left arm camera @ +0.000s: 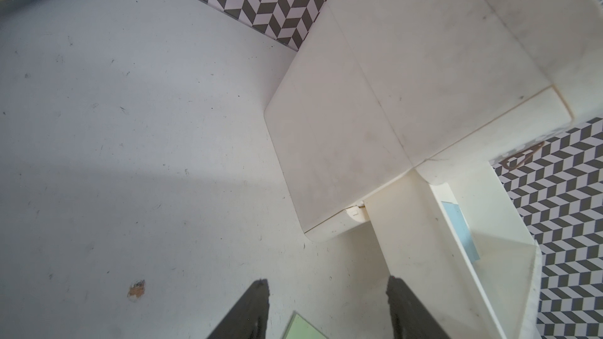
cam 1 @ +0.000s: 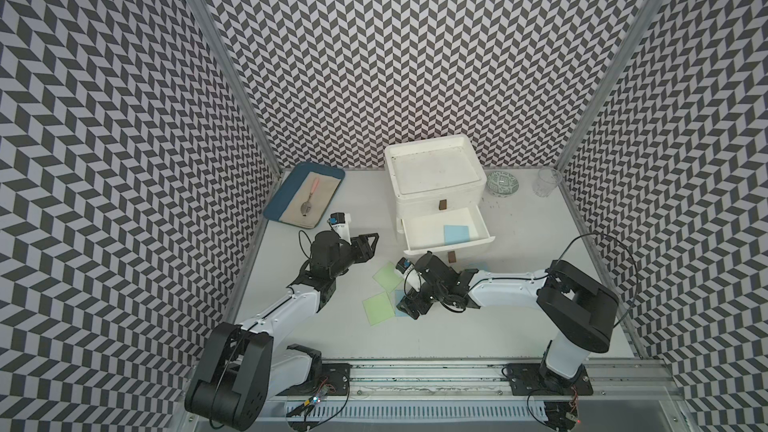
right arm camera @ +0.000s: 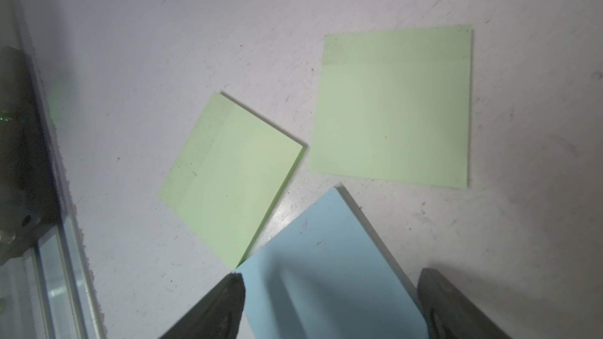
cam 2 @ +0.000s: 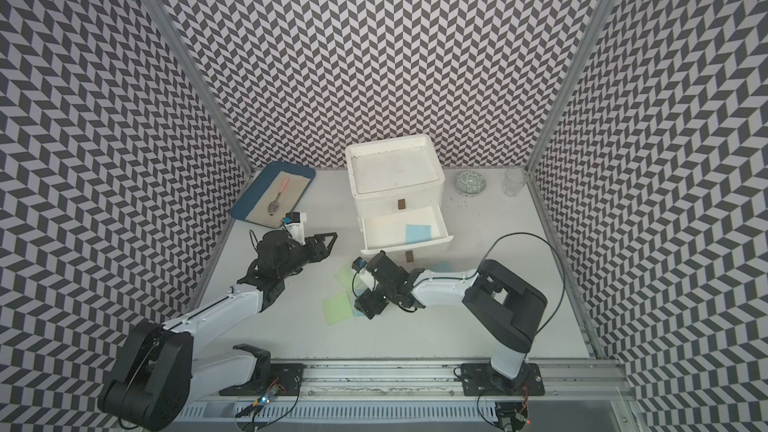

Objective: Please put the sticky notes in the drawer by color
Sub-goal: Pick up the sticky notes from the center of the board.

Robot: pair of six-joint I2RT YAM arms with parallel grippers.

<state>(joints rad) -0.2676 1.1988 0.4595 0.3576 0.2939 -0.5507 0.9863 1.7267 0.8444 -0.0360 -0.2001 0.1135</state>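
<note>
The white drawer unit (cam 1: 436, 184) has its lower drawer (cam 1: 484, 228) pulled out, with one light blue sticky note (cam 1: 456, 233) lying inside. On the table in front lie two green sticky notes (cam 1: 387, 274) (cam 1: 378, 308). A blue note (right arm camera: 326, 272) lies between them and my right arm. My right gripper (right arm camera: 329, 288) is low over that blue note, open, a finger on each side of it. Another blue note (cam 1: 478, 266) peeks out behind the right arm. My left gripper (cam 1: 371, 243) hovers open and empty left of the drawer.
A blue tray (cam 1: 274, 211) with a cloth and a spoon (cam 1: 308, 201) sits at the back left. A green patterned bowl (cam 1: 503, 183) and a clear glass (cam 1: 546, 182) stand at the back right. A metal rail (cam 1: 415, 371) runs along the front edge.
</note>
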